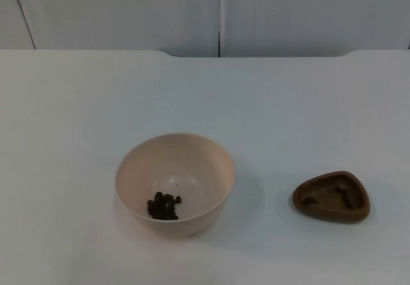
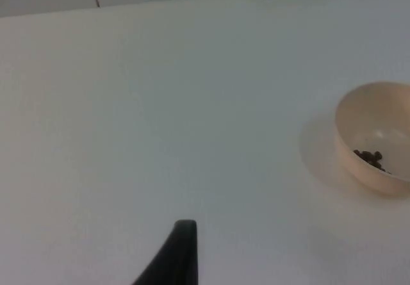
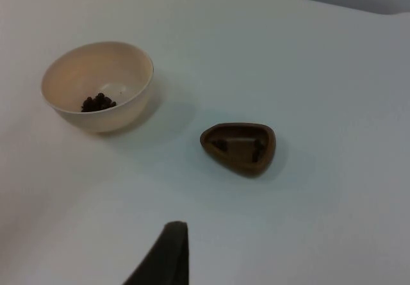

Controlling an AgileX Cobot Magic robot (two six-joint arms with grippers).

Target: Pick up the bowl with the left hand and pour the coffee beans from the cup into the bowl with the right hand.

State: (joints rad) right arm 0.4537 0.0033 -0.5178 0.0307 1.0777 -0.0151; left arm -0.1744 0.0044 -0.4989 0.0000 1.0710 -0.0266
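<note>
A white table (image 1: 77,105) stretches back to a grey partition wall (image 1: 128,9) that runs along its far edge.

On the table, toward the near side and a little left of the middle in the top view, stands a round cream-coloured bowl (image 1: 174,184), upright and resting on the surface. A small heap of dark coffee beans (image 1: 163,206) lies inside it, gathered against the near-left part of the inner wall. The rest of the bowl's inside is bare.

To the bowl's right, apart from it with bare table between them, sits a small brown cup (image 1: 332,196). It is shallow and shaped like a rounded triangle, and it rests flat with its opening facing up. A few dark beans remain inside it, at its edges.

The left gripper (image 2: 181,253) hangs above bare table, well apart from the bowl (image 2: 375,138), which is off to one side of it. One black fingertip is visible, so it cannot be told whether its jaws are released or clenched.

The right gripper (image 3: 168,253) hangs above the table, with the cup (image 3: 239,147) and the bowl (image 3: 98,85) both ahead of it and neither one touched. One black fingertip is visible here too, and the state of its jaws cannot be told.
</note>
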